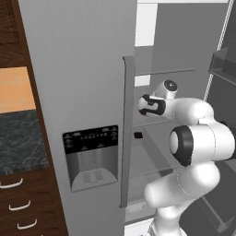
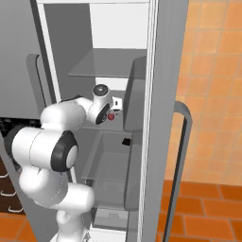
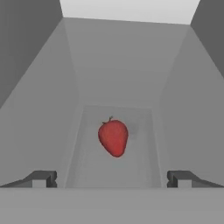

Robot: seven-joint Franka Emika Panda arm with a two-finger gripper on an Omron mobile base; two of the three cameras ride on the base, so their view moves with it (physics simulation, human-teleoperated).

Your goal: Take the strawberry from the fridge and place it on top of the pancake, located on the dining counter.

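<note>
The grey fridge (image 1: 83,69) has its left door shut and its right door (image 2: 165,94) swung open. My arm reaches into the open compartment at mid-shelf height. The strawberry (image 3: 113,138), small and red with a green tip, lies on a clear glass shelf (image 3: 92,175). It is ahead of my gripper (image 3: 112,179) and centred between the fingers. The gripper is open, its two dark fingertips (image 3: 40,178) spread wide and holding nothing. In the right base view the strawberry (image 2: 111,116) shows as a red dot just past my wrist (image 2: 102,107). The pancake and the dining counter are out of view.
Grey fridge walls (image 3: 35,109) close in on both sides of the shelf. More glass shelves (image 2: 106,64) sit above and below. A small dark object (image 2: 126,141) rests lower down. The door's bins (image 2: 134,94) stand close on the right. A dark granite worktop (image 1: 18,138) lies left of the fridge.
</note>
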